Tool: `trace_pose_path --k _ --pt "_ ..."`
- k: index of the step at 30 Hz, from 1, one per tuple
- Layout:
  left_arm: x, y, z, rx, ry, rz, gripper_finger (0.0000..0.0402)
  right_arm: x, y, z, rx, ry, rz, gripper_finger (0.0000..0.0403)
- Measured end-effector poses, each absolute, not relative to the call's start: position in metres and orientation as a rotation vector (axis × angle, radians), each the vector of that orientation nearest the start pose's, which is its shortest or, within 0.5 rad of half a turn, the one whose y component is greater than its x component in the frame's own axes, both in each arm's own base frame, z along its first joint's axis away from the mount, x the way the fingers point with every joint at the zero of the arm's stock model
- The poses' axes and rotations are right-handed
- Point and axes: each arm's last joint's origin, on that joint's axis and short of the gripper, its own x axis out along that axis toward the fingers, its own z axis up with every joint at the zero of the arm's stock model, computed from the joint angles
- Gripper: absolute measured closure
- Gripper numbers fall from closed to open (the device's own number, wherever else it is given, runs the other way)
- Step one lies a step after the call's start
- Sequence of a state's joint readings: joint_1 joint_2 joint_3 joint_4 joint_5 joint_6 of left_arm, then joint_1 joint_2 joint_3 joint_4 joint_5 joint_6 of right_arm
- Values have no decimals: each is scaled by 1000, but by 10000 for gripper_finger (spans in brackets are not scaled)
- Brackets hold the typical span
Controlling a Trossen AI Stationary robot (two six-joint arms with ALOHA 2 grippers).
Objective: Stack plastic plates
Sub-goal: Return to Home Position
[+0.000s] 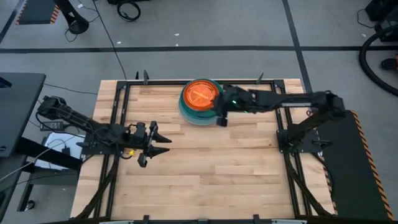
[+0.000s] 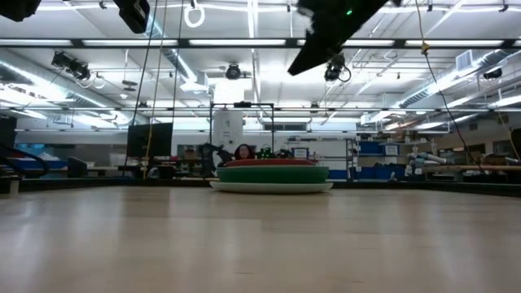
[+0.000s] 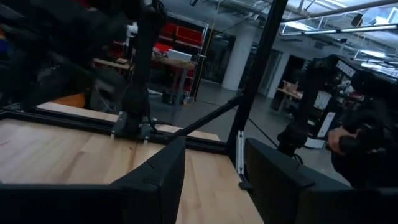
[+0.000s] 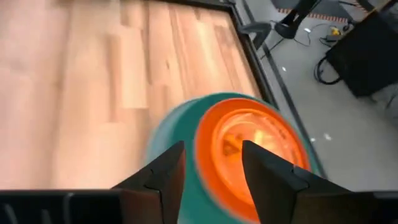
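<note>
Orange plate (image 1: 200, 94) over mostly hidden stack (image 1: 185, 112)

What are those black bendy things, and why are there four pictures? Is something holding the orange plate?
They are two robot arms, each ending in a two-finger hand. One picture looks down from above, one looks level across the wooden table, and two come from cameras on the arms' wrists. On the table sits one stack of plastic plates, with an orange plate on top. The right hand hangs open above the stack's edge, holding nothing. The left hand waits open over the table's left side, also empty.
</note>
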State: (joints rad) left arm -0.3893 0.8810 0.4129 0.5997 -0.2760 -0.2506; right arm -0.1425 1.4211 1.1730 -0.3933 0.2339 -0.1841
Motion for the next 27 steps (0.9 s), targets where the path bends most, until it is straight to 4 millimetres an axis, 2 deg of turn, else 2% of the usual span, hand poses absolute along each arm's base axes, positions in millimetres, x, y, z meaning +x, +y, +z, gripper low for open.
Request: trace_pose_path --k 2,5,11,13,16,19,23,27 --pt "181 -66 263 -293 -111 -129 230 293 -36 302 -174 643 -290 249" --pt "181 -66 263 -293 -111 -129 230 278 -11 288 -143 573 -238 270" --pt "181 -66 263 -280 -114 -127 230 255 28 239 36 463 -73 296" --pt "182 -64 263 -221 -122 -116 230 250 39 232 92 433 0 299" --pt "182 -56 264 -220 -119 -78 230 241 51 233 120 403 83 300" --pt "179 -42 266 -221 -109 -73 230 231 58 246 89 347 128 300" --pt "167 -23 265 -207 -123 -111 230 218 57 263 34 260 147 300" --pt "152 -11 258 -157 -154 -87 230 215 48 269 37 230 47 300"
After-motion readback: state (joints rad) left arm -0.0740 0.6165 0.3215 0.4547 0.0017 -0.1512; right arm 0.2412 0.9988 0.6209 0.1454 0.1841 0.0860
